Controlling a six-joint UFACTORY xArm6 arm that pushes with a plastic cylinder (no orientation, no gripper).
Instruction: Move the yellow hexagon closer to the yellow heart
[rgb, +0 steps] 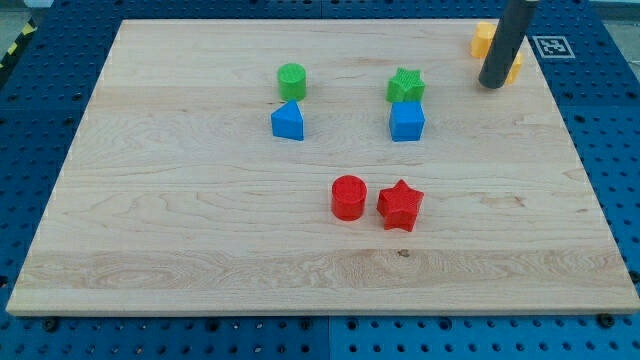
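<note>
At upper right of the frame, my tip (493, 86) rests on the surface (200, 230), the dark rod rising out of the top edge. The tool is a plain rod with nothing to close, so it grasps nothing; it only touches.

Task blocks: two yellow pieces sit at the upper right corner of the surface, both partly hidden by the rod. One yellow block (483, 39) shows to the left of the rod, near the top edge. A second yellow block (514, 69) shows just right of the rod, lower down. Shapes cannot be made out, so which is the hexagon and which the heart cannot be told. The tip stands in front of them, just beside the right one and clear of the left one.

Other blocks:
- green cylinder (292, 80), upper centre-left
- blue triangle (288, 122), just below the green cylinder, nearly touching
- green star (405, 86), upper centre-right
- blue cube (407, 121), directly below the green star, touching or nearly so
- red cylinder (349, 197), centre
- red star (401, 205), just right of the red cylinder, close beside it

All six lie well apart from the tip. A blue pegboard (40, 100) surrounds the surface
</note>
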